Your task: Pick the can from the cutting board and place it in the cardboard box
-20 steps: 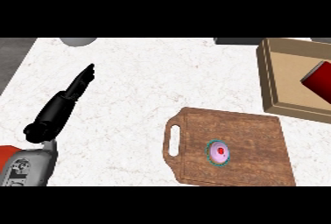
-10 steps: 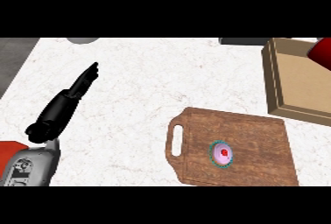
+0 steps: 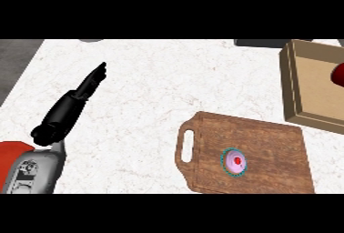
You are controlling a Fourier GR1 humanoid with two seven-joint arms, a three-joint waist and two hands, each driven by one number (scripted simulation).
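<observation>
A cupcake [image 3: 235,161] stands upright on the wooden cutting board [image 3: 269,141], seen from above with a teal wrapper and pink icing bearing a red dot. The board has a handle slot on its left side. The open cardboard box [image 3: 293,86] sits at the right edge, beyond the board. My left hand [image 3: 74,102] lies over the counter at the left, fingers straight and pointing away, far from the can and holding nothing. No black right hand shows; the red can [image 3: 339,75] pokes in at the right edge over the box.
White marbled counter [image 3: 168,82] spreads between my left hand and the board. A grey object [image 3: 91,40] and a dark one [image 3: 259,42] sit at the far edge. The counter's left edge runs beside my forearm.
The whole scene has drifted slightly right in the picture. The red can over the box has pulled back toward the right edge. The cupcake and the left hand keep their places.
</observation>
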